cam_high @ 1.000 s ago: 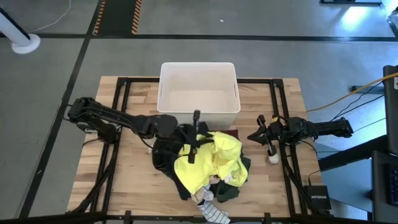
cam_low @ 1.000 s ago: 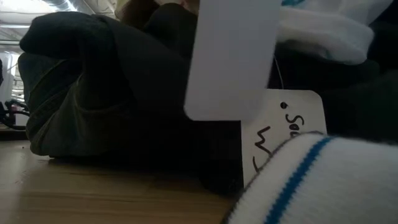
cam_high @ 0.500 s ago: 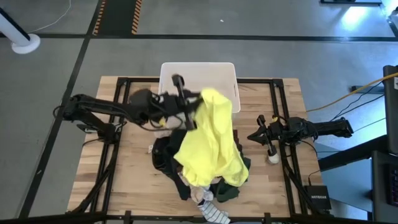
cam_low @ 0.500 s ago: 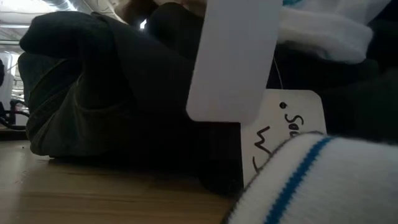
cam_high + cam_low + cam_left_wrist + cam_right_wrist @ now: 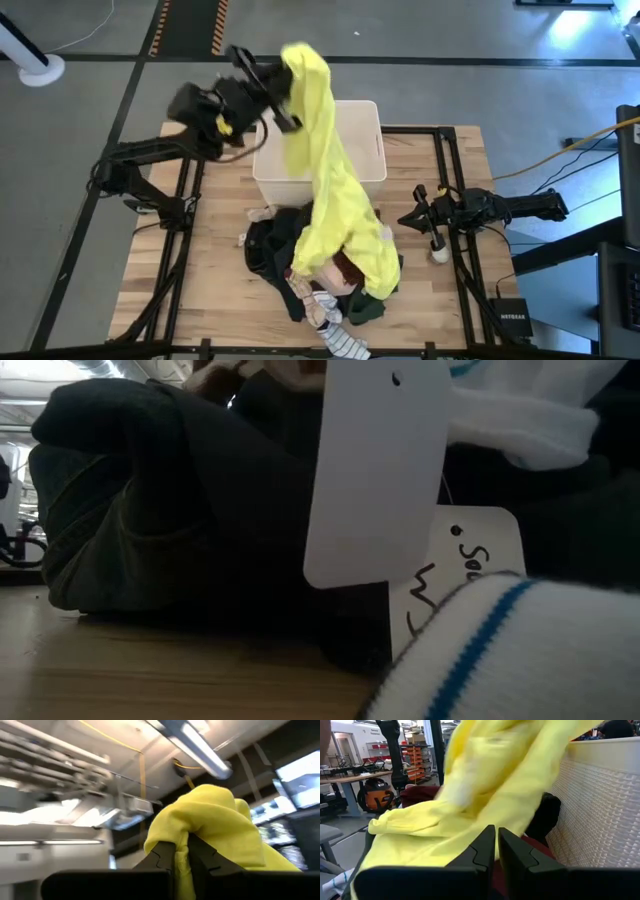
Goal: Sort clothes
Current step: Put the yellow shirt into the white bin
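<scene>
Above the far left corner of the white bin (image 5: 320,140): left gripper (image 5: 268,92), raised high, clenched on a bunched fold of the yellow garment (image 5: 335,205). From that grip, yellow cloth hanging in a long diagonal sweep across the bin's middle and down onto the clothes pile (image 5: 320,275) just in front of the bin. In the left wrist view, both dark fingers (image 5: 165,857) pinched tight on a knot of yellow fabric (image 5: 210,827), ceiling lights behind.

In front of the bin, on the wooden tabletop (image 5: 205,290): a heap of black and dark green garments (image 5: 270,250), a patch of maroon cloth (image 5: 345,268) showing under the yellow hem, and a grey-white striped piece (image 5: 345,342) at the side of the pile farthest from the bin. In the low view, dark folded fabric (image 5: 150,510), a white hang tag (image 5: 375,470), a second tag with handwriting (image 5: 465,570) and a white cuff with a blue stripe (image 5: 490,660) close to the lens.

To the right of the bin, low over the tabletop and apart from the pile: right gripper (image 5: 408,219), fingers pressed together on nothing, with a small white ball (image 5: 440,255) just beside that arm. In the right wrist view, closed fingertips (image 5: 495,845) facing the yellow drape (image 5: 485,785) and the bin's textured wall (image 5: 600,805).
</scene>
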Robot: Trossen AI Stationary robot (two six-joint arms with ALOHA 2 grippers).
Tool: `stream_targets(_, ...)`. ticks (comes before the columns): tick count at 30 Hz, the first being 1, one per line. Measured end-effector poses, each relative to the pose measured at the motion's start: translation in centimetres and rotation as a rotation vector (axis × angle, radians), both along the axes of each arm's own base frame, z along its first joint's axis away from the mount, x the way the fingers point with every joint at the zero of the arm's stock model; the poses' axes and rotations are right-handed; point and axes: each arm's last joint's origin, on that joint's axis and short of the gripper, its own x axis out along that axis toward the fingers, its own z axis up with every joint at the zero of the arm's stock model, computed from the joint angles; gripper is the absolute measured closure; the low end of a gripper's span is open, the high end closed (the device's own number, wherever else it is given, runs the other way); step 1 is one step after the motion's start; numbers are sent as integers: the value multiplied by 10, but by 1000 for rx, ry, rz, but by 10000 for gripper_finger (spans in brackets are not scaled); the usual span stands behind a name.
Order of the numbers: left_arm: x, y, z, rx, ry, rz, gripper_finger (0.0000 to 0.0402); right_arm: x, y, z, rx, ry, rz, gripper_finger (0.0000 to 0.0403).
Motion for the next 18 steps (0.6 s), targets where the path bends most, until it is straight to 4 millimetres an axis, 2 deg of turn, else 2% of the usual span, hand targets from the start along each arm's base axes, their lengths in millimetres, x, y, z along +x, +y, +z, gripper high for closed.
stream_targets(4,-12,21,11,-11,-50,63,386,0,0,0,0,0,0,363)
stream_targets(8,-15,42,7,-77,-37,79,385,0,0,0,0,0,0,363)
stream_targets(12,-2,63,-14,-189,158,103,385,0,0,0,0,0,0,363)
stream_targets(18,22,87,-59,-366,475,136,385,0,0,0,0,0,0,363)
